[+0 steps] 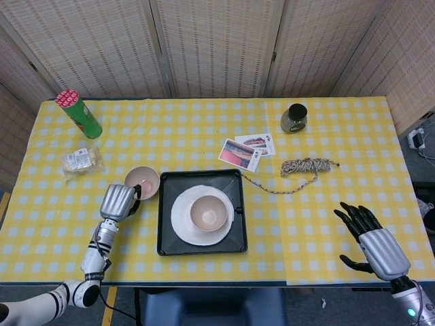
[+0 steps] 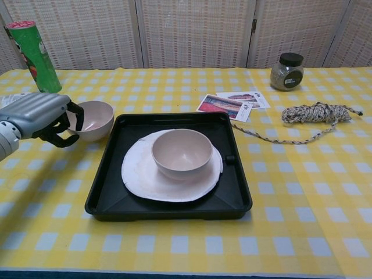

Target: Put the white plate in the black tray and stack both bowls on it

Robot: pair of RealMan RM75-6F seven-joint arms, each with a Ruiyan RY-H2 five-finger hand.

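Note:
The black tray lies near the table's front edge with the white plate inside it. One pale bowl stands upright on the plate. The second bowl is just left of the tray, raised a little off the cloth. My left hand grips its near-left rim, fingers hooked over the edge. My right hand hovers open at the table's front right, holding nothing; the chest view does not show it.
A green can stands at the back left, a snack packet below it. Photo cards, a coiled rope and a dark jar lie right of the tray.

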